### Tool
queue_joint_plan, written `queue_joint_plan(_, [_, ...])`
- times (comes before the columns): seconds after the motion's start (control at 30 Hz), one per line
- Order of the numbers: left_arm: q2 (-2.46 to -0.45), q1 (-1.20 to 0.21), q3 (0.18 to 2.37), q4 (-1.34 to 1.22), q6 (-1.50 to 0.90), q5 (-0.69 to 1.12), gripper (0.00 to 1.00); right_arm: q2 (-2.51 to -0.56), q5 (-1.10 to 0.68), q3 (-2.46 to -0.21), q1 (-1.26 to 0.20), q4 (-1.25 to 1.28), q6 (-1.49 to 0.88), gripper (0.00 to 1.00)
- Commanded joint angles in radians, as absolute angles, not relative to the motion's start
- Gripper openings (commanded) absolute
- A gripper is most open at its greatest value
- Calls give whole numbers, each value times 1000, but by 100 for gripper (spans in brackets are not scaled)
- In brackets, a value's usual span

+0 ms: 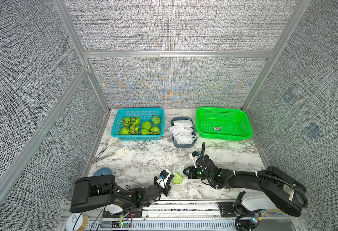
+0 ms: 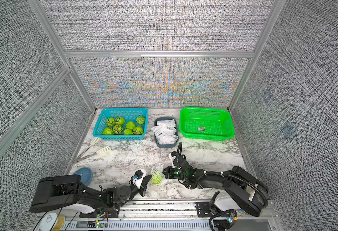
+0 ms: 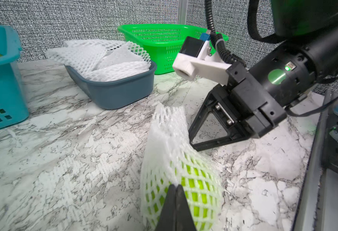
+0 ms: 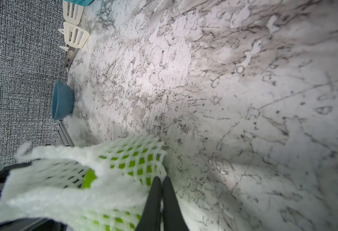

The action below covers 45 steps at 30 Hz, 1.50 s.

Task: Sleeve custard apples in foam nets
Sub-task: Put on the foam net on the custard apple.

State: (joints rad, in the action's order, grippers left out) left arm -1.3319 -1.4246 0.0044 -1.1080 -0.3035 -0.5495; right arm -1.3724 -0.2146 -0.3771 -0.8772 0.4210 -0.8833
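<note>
the foam net [image 3: 170,140] looks soft, light and stretchy, the custard apple [image 3: 194,186] in its lower end heavier and bruisable, so i'd take hold of mesh, not fruit. it sits near the front edge of the marble table [image 1: 144,160], long axis tilted, slack end pointing up and back. the left gripper [image 3: 175,187] and right gripper [image 4: 161,179] flank it, each pinched closed on the mesh.

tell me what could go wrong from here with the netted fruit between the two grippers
1. The left gripper and right gripper are each shut on only a thin bit of the foam net. A pull might tear the mesh or slip off it.
2. The custard apple sits at one end of the net and the rest stands empty, so lifting could let it drop out.
</note>
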Motion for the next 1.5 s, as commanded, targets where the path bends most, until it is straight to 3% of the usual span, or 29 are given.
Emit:
queue_joint_plan(0.0, [-1310, -1427, 8, -1018, -340, -557, 0, -1370, -192, -386, -882, 410, -870, 6])
queue_joint_plan(0.5, [-1195, -1432, 29, -778, -419, -509, 0, -1359, -164, -372, -895, 406, -856, 6])
queue_joint_plan(1.47, [-1118, -1453, 16, -667, -431, -477, 0, -1431, -76, -349, -970, 468, -896, 6])
